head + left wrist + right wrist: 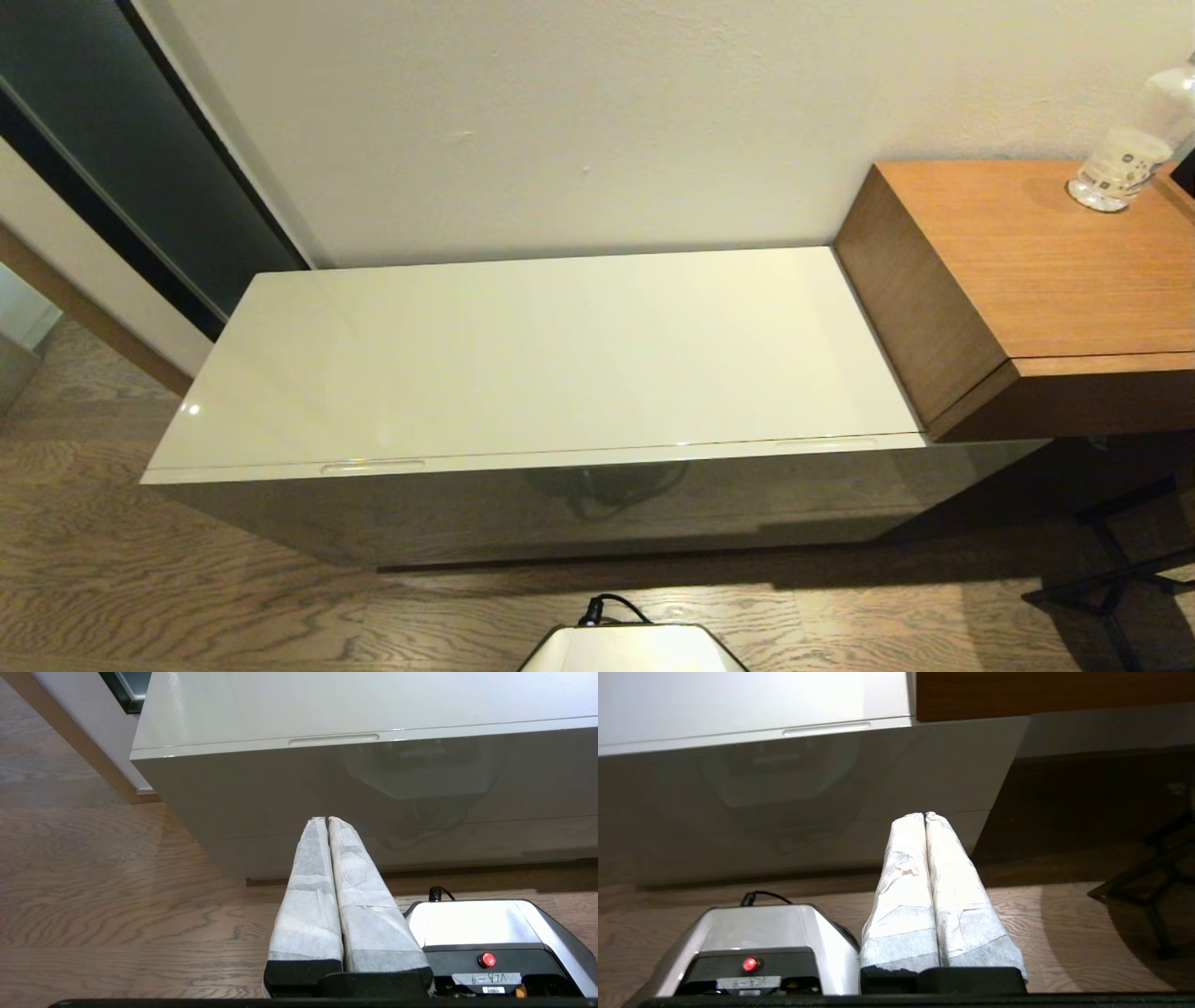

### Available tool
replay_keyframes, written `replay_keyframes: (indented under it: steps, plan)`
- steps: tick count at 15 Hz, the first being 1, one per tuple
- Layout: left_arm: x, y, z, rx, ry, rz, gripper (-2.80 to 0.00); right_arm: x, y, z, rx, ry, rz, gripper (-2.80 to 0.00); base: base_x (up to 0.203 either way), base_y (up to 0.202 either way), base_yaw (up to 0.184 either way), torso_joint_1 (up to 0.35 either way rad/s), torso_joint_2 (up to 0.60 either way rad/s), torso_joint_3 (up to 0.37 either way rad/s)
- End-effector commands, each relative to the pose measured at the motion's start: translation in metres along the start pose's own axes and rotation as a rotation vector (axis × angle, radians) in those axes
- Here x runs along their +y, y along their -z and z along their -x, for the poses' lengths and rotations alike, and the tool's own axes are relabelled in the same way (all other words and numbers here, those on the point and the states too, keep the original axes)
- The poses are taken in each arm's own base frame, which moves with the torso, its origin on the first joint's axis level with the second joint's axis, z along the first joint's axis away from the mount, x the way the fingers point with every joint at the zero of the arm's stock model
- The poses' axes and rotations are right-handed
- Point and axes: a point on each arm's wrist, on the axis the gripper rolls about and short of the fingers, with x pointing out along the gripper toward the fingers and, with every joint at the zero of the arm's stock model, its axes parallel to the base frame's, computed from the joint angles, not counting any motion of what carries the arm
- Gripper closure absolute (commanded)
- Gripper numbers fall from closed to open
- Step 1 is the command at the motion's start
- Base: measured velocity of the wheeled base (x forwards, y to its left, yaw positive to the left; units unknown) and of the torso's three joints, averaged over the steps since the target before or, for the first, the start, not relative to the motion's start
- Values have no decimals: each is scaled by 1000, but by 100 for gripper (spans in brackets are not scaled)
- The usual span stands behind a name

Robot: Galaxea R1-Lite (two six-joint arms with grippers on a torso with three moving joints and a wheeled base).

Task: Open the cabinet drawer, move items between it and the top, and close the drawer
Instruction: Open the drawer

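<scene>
The long cream-white cabinet [560, 513] stands against the wall, its glossy face turned to me. Its top [541, 345] is a bare glossy panel. The drawer [523, 460] is pushed in, showing only a thin front strip with two oblong cut-outs [372, 466] [826, 443]. My left gripper [327, 820] hangs shut and empty low before the cabinet's left part, below one cut-out [333, 740]. My right gripper [924, 815] is shut and empty too, low by the cabinet's right end under the other cut-out [826, 728]. Neither gripper shows in the head view.
A taller brown wood-grain desk [1036, 271] sits over the cabinet's right end, with a clear bottle [1125, 159] on it. Black furniture legs [1120, 560] stand on the wood floor at the right. My white base [630, 649] sits just before the cabinet. A dark glass panel is at left.
</scene>
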Motion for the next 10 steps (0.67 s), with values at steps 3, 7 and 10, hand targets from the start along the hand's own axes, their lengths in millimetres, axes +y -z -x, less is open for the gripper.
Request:
replay_keyframes:
  steps: [3, 7, 10]
  plan:
    - [0, -11, 3, -21, -5, -2, 0, 0, -23, 13, 3, 1, 10, 0, 0, 0, 0, 0, 0, 0]
    - [2, -57, 4, 61, -11, 32, 0, 2, -52, 43, 88, -96, 15, 0, 0, 0, 0, 0, 0, 0]
    - [3, -92, -22, 200, -18, 66, 0, 3, -97, 26, 132, -99, -48, 0, 0, 0, 0, 0, 0, 0]
